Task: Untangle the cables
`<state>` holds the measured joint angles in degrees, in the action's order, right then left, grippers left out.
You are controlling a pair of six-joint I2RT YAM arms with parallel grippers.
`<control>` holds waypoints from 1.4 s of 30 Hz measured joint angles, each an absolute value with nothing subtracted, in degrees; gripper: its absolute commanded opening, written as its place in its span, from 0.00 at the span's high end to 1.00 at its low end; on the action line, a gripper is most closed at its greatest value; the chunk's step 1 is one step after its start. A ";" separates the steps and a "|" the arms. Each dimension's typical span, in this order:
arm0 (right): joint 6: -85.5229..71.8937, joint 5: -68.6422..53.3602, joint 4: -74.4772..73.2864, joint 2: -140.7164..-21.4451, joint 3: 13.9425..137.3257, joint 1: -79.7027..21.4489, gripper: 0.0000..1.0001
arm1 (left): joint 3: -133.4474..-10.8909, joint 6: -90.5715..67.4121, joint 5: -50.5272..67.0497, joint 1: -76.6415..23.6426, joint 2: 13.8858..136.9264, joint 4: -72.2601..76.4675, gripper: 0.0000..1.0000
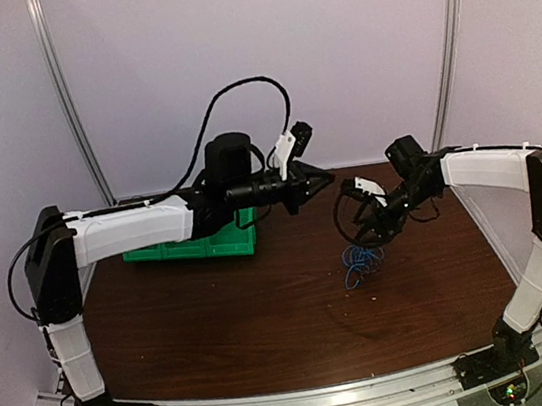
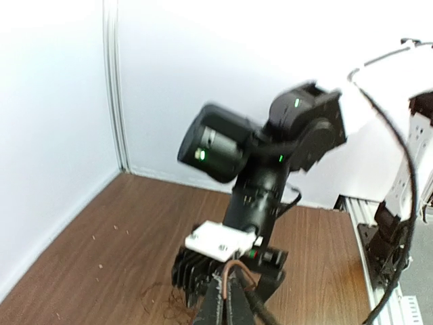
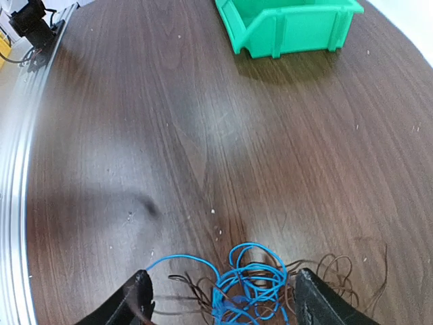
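Two arms crowd the overhead view; we barely read the blue cable knot, small on the dark wood table, open board on its near side. Left wrist, blurred: our left gripper pinches a thin brown wire. Right wrist: our right gripper stands spread over blue and brown loops, fingers cut off; a glossy green bin sits far.
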<state>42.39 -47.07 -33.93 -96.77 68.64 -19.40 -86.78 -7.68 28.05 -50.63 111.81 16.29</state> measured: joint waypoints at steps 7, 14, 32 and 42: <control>37.34 -52.01 -22.74 -96.95 68.64 -20.29 0.64 | -89.80 -8.75 26.22 -50.61 103.48 12.25 1.00; 32.69 -57.06 -16.47 -103.26 68.34 -21.17 0.73 | -99.61 -8.03 20.75 -50.61 100.14 2.63 1.00; 24.03 -59.90 -12.51 -85.65 71.81 -30.83 0.25 | -112.29 -4.01 11.14 -50.61 98.63 -13.50 1.00; 15.14 -53.54 1.23 -100.51 71.88 -35.62 0.93 | -120.46 -4.23 11.31 -50.61 98.91 -17.34 1.00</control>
<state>15.14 -53.54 1.23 -100.51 71.88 -35.62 -120.46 -4.23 11.31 -50.61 98.91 -17.34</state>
